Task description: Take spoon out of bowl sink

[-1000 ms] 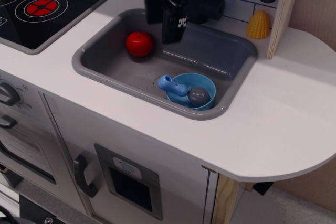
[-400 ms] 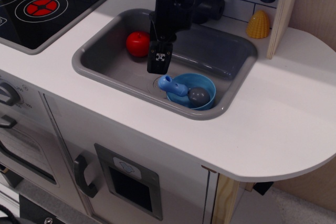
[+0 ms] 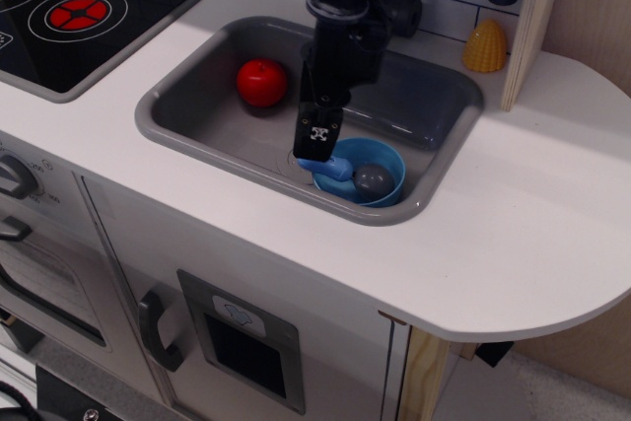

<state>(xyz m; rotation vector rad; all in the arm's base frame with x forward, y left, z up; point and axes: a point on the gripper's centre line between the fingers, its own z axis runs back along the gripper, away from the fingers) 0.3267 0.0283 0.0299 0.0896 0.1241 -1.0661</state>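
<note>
We see the apple [image 3: 261,82] at the far left of the sink [image 3: 197,110], well apart from the work. If we close off-centre, the chunky handle could squirt sideways, or the bowl [image 3: 386,182] could tip or lift with the spoon [image 3: 347,173]. The gripper [image 3: 318,148] hangs directly over the handle's left end, apparently touching it; we cannot tell whether its fingers are parted or closed. The spoon lies across the bowl at the sink's near right, its grey scoop to the right of the gripper.

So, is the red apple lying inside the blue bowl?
No, the apple lies on the sink floor at the far left, apart from the bowl, which holds only the spoon.
</note>
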